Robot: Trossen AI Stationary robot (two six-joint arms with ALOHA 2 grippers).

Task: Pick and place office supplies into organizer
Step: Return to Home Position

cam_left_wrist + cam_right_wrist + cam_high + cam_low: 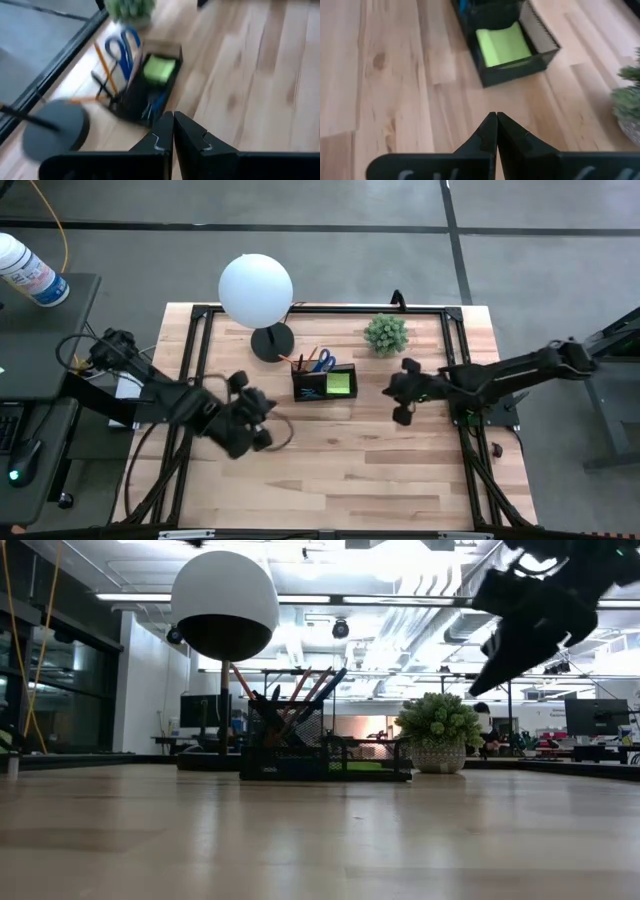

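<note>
L gripper is hovering over bare table, left of the organizer and apart from it. Its fingers are pressing together w/ nothing btwn them. R gripper is hovering on the other side, near the plant, also closed & empty. Both are pointing roughly at the organizer, but neither is touching anything.

Organizer is sitting at back-centre of the table, btwn the lamp base & the plant. Scissors & pencils are standing upright in the tall rear cup, prob. bc long items are staying put that way. Pad is lying flat in the right front tray, which is suiting its shape. Blue paper clips are lying in the left front one.

No loose supplies are showing on the tabletop, so the sorting is looking done, IMO. Closed, empty fingers & arms off the box are fitting a move to rest pose. Standing clear is also sparing the box a knock.
</note>
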